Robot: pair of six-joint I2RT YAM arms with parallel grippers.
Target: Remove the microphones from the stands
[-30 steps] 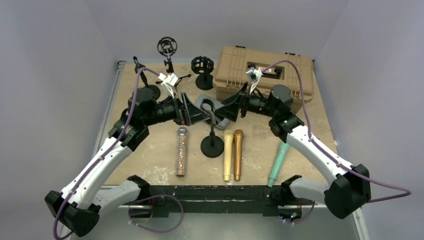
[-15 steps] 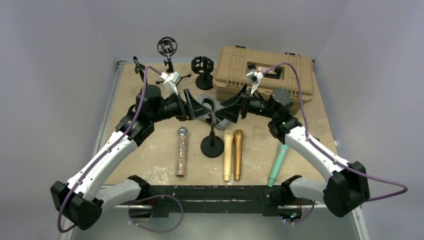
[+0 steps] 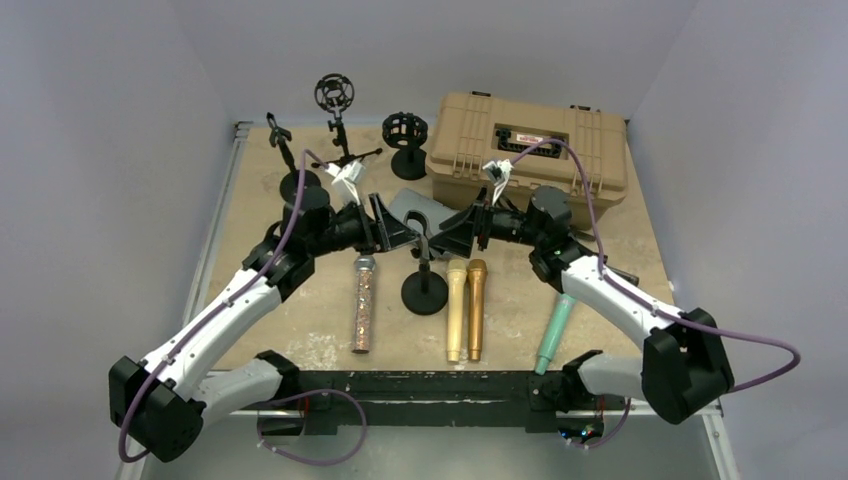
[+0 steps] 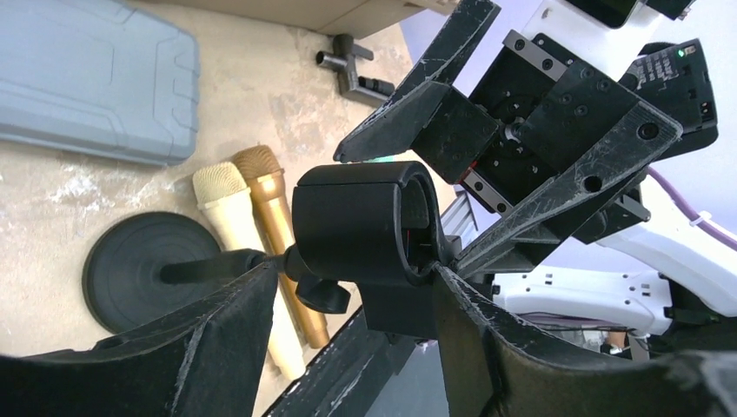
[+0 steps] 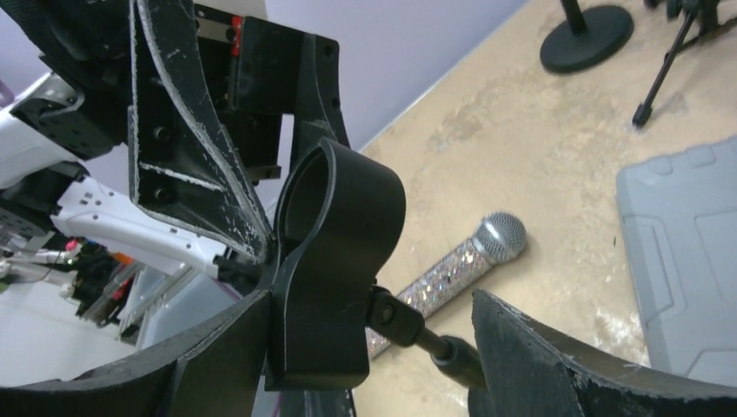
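The black stand (image 3: 424, 292) rises mid-table to a black clip (image 3: 424, 238) that holds no microphone. Several microphones lie flat: glitter silver (image 3: 362, 303), cream (image 3: 456, 310), gold (image 3: 476, 308), teal (image 3: 556, 328). My left gripper (image 3: 409, 233) reaches the clip from the left. In the left wrist view the clip (image 4: 361, 221) sits between its jaws (image 4: 356, 274), touching one finger (image 4: 461, 304), the other a sliver off. My right gripper (image 3: 439, 239) comes from the right, open (image 5: 369, 300). The clip (image 5: 335, 261) rests against one finger (image 5: 217, 347), the other stands well apart.
A grey case (image 3: 408, 205) lies just behind the stand and a tan hard case (image 3: 530, 140) at the back right. Three more black stands (image 3: 333, 95) (image 3: 405, 130) (image 3: 285, 150) line the back. The table's front rail (image 3: 420, 385) runs below the microphones.
Both grippers have come down to the clip on either side. The left jaws have narrowed a lot round it; the right jaws have narrowed slightly.
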